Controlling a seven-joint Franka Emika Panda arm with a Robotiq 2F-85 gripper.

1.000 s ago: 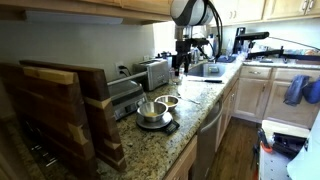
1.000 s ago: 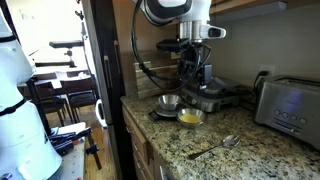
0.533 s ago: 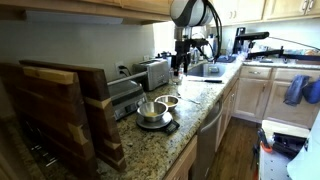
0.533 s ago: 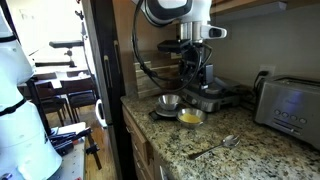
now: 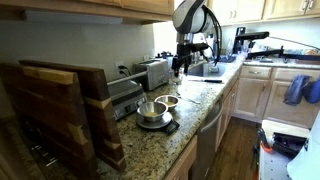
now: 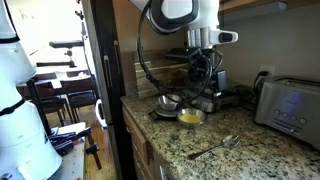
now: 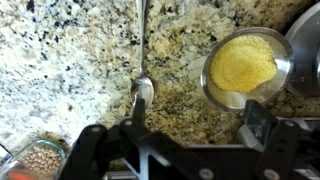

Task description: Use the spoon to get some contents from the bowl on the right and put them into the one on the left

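Note:
A metal spoon point(image 6: 216, 147) lies on the granite counter, apart from the bowls; in the wrist view its scoop point(image 7: 142, 88) is near my left finger and its handle runs up the picture. A metal bowl of yellow grains point(image 7: 245, 63) shows in an exterior view point(image 6: 190, 116), beside an emptier metal bowl point(image 6: 168, 101) on a dark scale. Both bowls show in an exterior view point(image 5: 152, 110). My gripper point(image 7: 198, 118) is open and empty, hanging above the counter point(image 6: 205, 88) between the yellow bowl and the spoon.
A toaster point(image 6: 291, 106) stands at the back of the counter, with a dark press point(image 6: 226, 98) behind the bowls. Wooden cutting boards point(image 5: 62, 112) stand at the counter's end. A jar of chickpeas point(image 7: 38, 158) is near the spoon. The counter edge drops to the floor.
The arm has shifted slightly sideways. The bowls and the spoon have not moved.

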